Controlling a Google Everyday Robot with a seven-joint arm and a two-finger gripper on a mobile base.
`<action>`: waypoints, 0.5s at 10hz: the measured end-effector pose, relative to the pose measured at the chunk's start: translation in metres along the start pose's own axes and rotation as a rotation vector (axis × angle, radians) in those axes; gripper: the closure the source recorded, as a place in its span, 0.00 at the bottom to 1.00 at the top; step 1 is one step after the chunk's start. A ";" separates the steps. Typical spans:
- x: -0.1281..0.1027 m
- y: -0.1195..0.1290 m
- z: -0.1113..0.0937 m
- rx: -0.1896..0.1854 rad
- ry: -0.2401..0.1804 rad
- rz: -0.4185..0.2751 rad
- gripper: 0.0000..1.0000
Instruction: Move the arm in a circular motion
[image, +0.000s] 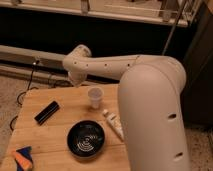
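My arm (145, 100) is very large, smooth and off-white, with small dark holes. It fills the right side of the camera view and reaches up and left to a rounded wrist (77, 57). The gripper (75, 81) is the small tip hanging under the wrist. It is over the far edge of the wooden table (35, 135), up and left of a clear plastic cup (95, 97), and apart from it. I see nothing held in it.
On the table lie a black rectangular bar (47, 112) at the left, a black bowl (86, 140) in front, a white tube (114, 124) beside the arm, and an orange and blue object (22, 157) at the front left corner. A dark wall with a rail runs behind.
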 end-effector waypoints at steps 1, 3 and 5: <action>0.009 -0.021 -0.004 0.042 0.020 0.036 1.00; 0.050 -0.060 -0.022 0.144 0.095 0.132 1.00; 0.109 -0.068 -0.040 0.194 0.165 0.227 1.00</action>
